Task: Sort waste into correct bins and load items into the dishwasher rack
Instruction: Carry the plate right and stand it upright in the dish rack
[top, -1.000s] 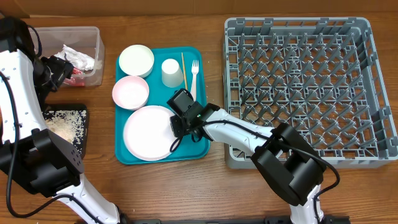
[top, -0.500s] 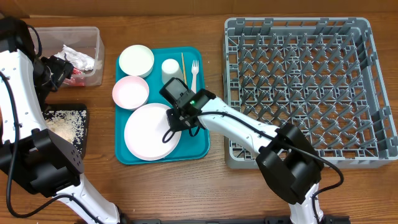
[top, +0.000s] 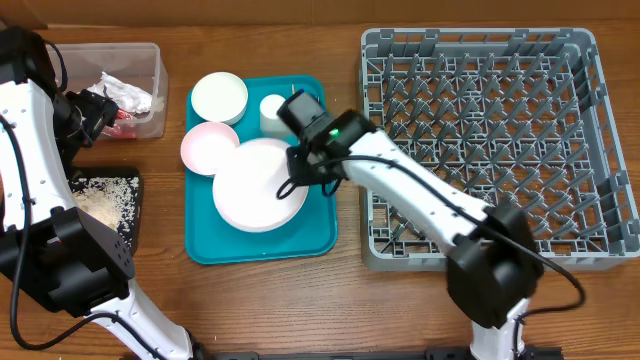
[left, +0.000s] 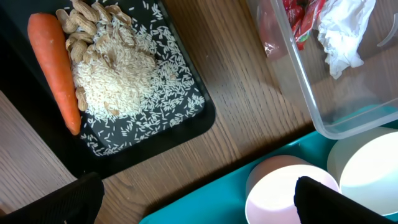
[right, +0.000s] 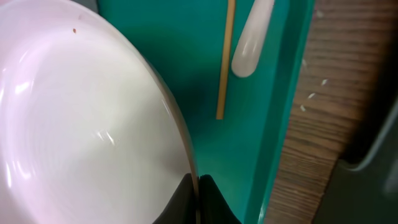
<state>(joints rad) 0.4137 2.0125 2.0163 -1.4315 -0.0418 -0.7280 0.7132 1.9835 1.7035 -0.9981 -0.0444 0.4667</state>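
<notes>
Pinching the right rim of the plate (top: 250, 190) with the right gripper (right: 198, 184), jaws closed thin on the edge and on nothing else. Over the teal tray (top: 215, 248) with the plate, its upper-left edge overlapping the pink-tinted bowl (top: 205, 148). Possibly lifted off the tray floor on that side, though hard to judge from above. Just behind that bowl, at the tray's far left corner, a white bowl (top: 219, 97). Beside it a cup (top: 270, 112), partly hidden under the right wrist. Past the plate's edge in the right wrist view, lying flat on the tray, a wooden stick (right: 223, 56). Just right of it, and apart from it, the handle of a fork (right: 252, 37). To the right of the tray, on the table (left: 249, 93), a grey rack (top: 480, 130).

Hovering with the left gripper (left: 196, 186) spread wide, holding nothing, above the strip of table between the black tray (left: 202, 118) and the teal one. On the black tray, a carrot (left: 56, 68) along the left side, against a heap of rice scraps (left: 118, 74). In the clear tub (left: 292, 87), a red wrapper (left: 297, 18) and a white napkin (left: 342, 31), side by side.
</notes>
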